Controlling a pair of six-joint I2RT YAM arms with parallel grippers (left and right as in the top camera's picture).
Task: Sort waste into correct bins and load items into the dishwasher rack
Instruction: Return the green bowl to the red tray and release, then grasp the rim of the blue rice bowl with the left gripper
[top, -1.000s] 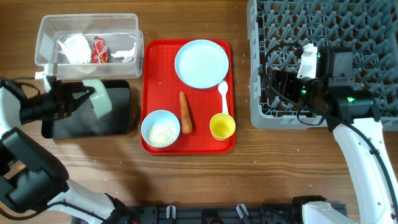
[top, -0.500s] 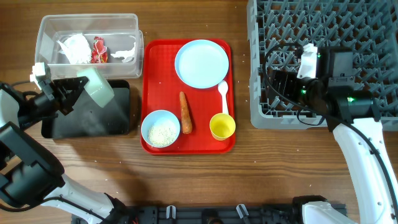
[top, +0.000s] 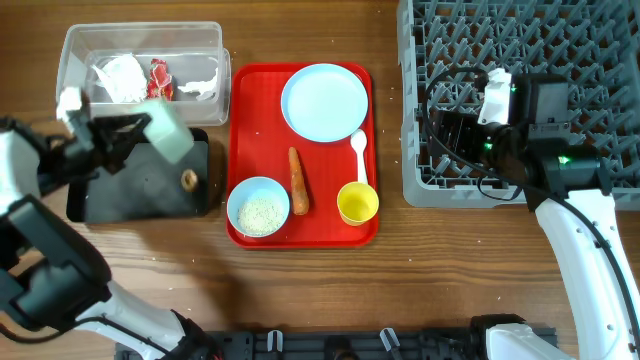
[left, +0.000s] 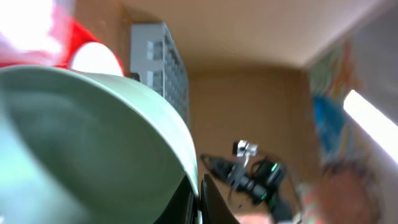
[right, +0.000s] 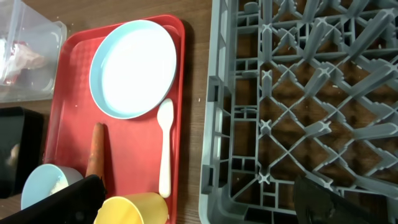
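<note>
left claw (top: 138, 136) clamps a tilted pale blue bowl (top: 168, 133) over the black tray (top: 135, 197) by the table's left edge; a brown scrap (top: 188, 179) lies in that tray. right claw (right: 198, 190) gapes wide, empty, above the grey rack (top: 600, 60).

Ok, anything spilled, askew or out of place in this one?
Only the pale bowl in the left gripper: it is tipped on its side over the black tray, where a small brown scrap lies. Likely deliberate emptying, not a spill. Nothing on the red tray looks disturbed.
</note>
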